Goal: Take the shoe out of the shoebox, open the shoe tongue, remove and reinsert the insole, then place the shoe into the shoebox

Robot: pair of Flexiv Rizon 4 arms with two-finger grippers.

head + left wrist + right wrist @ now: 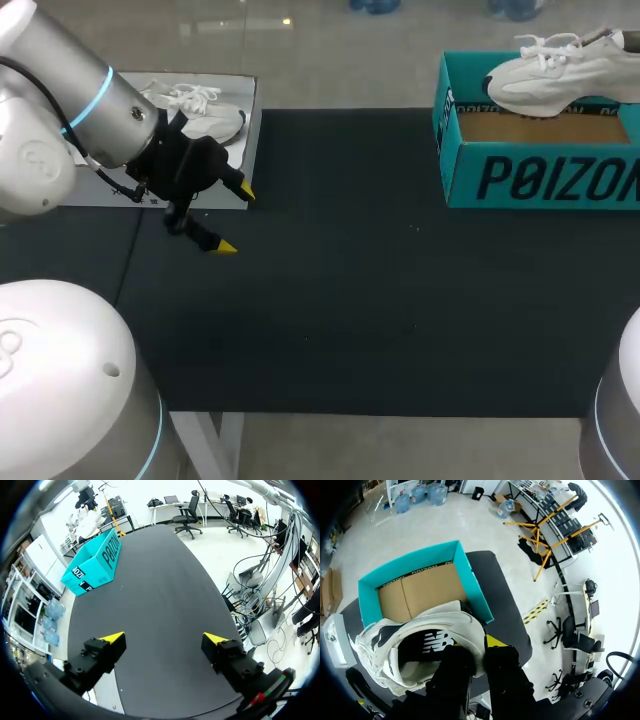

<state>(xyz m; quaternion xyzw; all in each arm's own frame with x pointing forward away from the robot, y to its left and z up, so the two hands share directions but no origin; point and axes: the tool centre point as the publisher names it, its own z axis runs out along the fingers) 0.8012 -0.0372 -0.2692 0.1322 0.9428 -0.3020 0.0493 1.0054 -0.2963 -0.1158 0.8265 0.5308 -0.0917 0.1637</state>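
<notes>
The table offers ample room left of the teal shoebox, whose thin card walls could snag a toe; the white shoe hangs just above the shoebox's open top, likely light, soft-sided, laces dangling. The right hand pinches its heel collar, one finger inside, one outside; the left hand, well left of the shoebox, stands wide and holds nothing.

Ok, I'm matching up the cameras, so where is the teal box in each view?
Head view: the box at the far right of the mat.
Left wrist view: far ahead of the left tool, across the mat.
Right wrist view: just ahead of the right tool, under the shoe it grips.
Shared landmark: the black mat.
</notes>
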